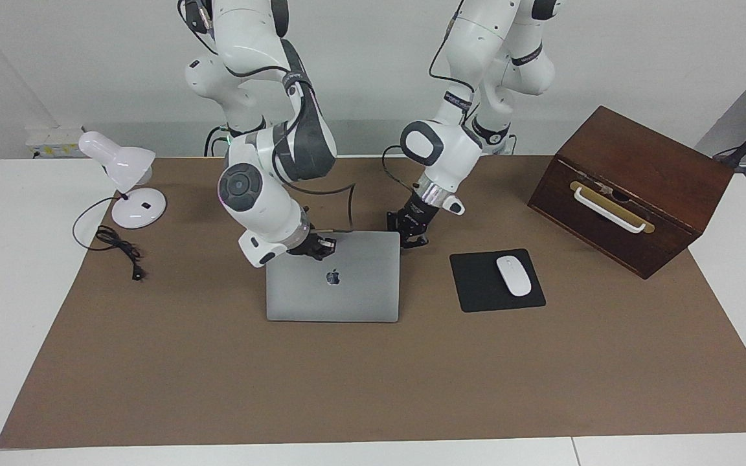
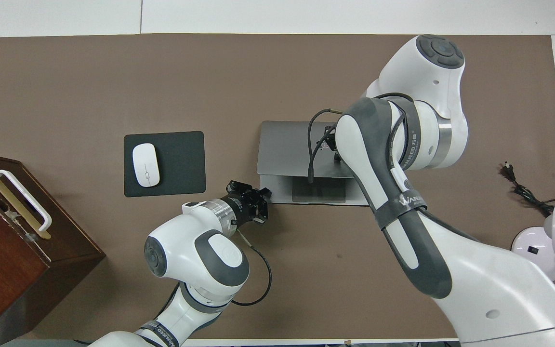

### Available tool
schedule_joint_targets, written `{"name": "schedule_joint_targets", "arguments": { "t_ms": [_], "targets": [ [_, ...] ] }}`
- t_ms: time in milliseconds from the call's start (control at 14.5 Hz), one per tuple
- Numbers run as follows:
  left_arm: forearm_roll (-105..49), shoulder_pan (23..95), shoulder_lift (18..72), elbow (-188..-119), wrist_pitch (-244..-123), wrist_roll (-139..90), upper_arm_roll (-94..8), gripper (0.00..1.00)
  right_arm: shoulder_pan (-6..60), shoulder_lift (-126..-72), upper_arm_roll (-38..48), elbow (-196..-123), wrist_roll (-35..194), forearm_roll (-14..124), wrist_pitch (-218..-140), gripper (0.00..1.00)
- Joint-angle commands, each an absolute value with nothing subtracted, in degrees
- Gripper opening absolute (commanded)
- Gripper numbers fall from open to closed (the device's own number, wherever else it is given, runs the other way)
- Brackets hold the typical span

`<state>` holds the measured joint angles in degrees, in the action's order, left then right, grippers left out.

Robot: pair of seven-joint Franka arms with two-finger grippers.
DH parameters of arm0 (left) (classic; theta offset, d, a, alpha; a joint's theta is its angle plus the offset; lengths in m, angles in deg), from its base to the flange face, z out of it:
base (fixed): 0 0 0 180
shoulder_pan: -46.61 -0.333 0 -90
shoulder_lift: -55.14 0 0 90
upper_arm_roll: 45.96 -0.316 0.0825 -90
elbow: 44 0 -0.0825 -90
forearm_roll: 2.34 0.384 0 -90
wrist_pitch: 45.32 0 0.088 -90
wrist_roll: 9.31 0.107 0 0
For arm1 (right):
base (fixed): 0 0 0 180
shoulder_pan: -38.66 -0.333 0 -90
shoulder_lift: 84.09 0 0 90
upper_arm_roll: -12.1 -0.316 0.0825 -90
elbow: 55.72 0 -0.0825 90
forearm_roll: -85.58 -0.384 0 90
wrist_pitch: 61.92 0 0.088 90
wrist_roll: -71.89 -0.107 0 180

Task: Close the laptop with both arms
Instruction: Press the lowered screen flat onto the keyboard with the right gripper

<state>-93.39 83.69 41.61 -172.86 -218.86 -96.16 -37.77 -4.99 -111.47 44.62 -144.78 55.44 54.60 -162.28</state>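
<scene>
Right pincer (image 1: 321,247) hidden overhead by own arm; keyboard unseen.

We see the slim silver-grey metal laptop (image 1: 333,285) (image 2: 291,149) with a dark apple logo on its lid near the middle of the brown mat. Its lid is partly lowered, leaning over the base, whose grey trackpad shows beneath its edge.
</scene>
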Motion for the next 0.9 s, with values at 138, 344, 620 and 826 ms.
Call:
{"name": "schedule_joint_targets", "arguments": {
  "t_ms": [138, 344, 620, 826],
  "targets": [
    [-94.6, 84.4, 41.6, -176.5, -218.9, -94.7, -38.1, 0.0, -5.6, -109.6, 44.4, -148.9, 55.0, 53.5, -165.2, 0.0],
    [-94.6, 84.6, 41.5, -176.5, -218.9, -94.7, -38.1, 0.0, -5.7, -109.6, 44.4, -149.1, 55.0, 53.5, -165.3, 0.0],
    [-94.6, 84.8, 41.5, -176.5, -218.9, -94.7, -38.1, 0.0, -6.5, -109.6, 44.4, -150.1, 55.0, 53.3, -166.1, 0.0],
    [-94.7, 84.9, 41.5, -176.5, -219.0, -94.6, -38.1, 0.0, -6.5, -109.6, 44.5, -150.3, 54.9, 53.2, -166.3, 0.0]
  ]
}}
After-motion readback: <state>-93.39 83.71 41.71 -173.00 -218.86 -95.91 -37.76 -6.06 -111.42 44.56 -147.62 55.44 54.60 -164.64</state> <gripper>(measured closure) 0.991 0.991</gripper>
